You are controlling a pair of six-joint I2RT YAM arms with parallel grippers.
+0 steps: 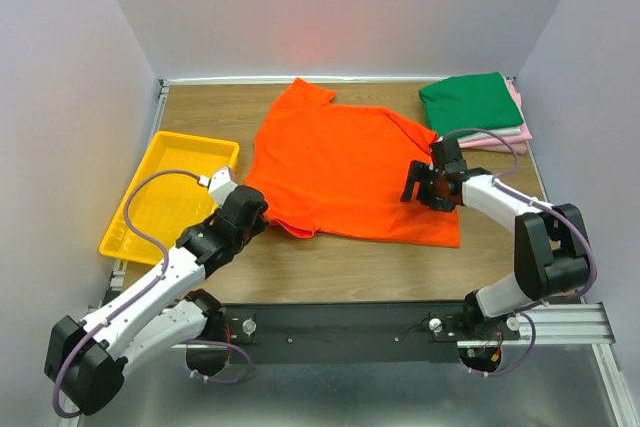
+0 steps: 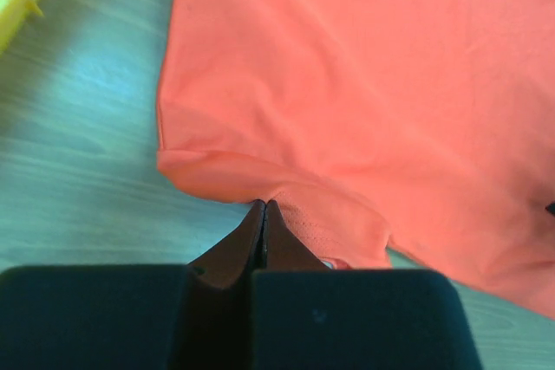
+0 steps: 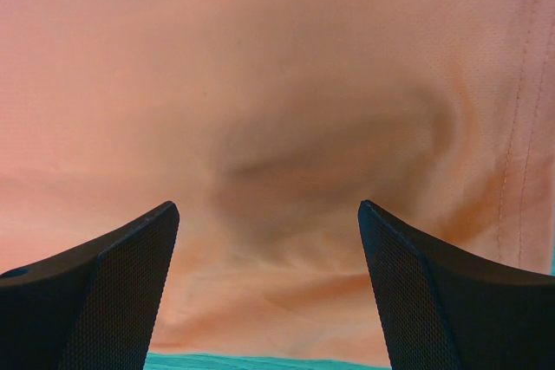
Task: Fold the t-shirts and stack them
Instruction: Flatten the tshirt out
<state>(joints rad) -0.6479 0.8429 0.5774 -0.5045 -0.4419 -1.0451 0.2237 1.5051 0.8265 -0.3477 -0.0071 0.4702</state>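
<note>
The bright orange t-shirt (image 1: 350, 167) lies spread flat on the middle of the wooden table. My left gripper (image 1: 255, 213) is at its near left edge, shut with its tips pinching the bunched hem (image 2: 263, 205). My right gripper (image 1: 418, 185) hovers over the shirt's right part, wide open and empty, with orange cloth (image 3: 277, 110) filling the gap between the fingers (image 3: 130, 275). A folded dark green t-shirt (image 1: 472, 102) lies on a folded pink one (image 1: 516, 133) at the back right corner. A white one does not show clearly.
A yellow plastic tray (image 1: 150, 162) sits at the table's left edge, just beyond my left arm. Grey walls close in the table on the left, back and right. Bare wood (image 1: 380, 267) shows between the shirt and the arm bases.
</note>
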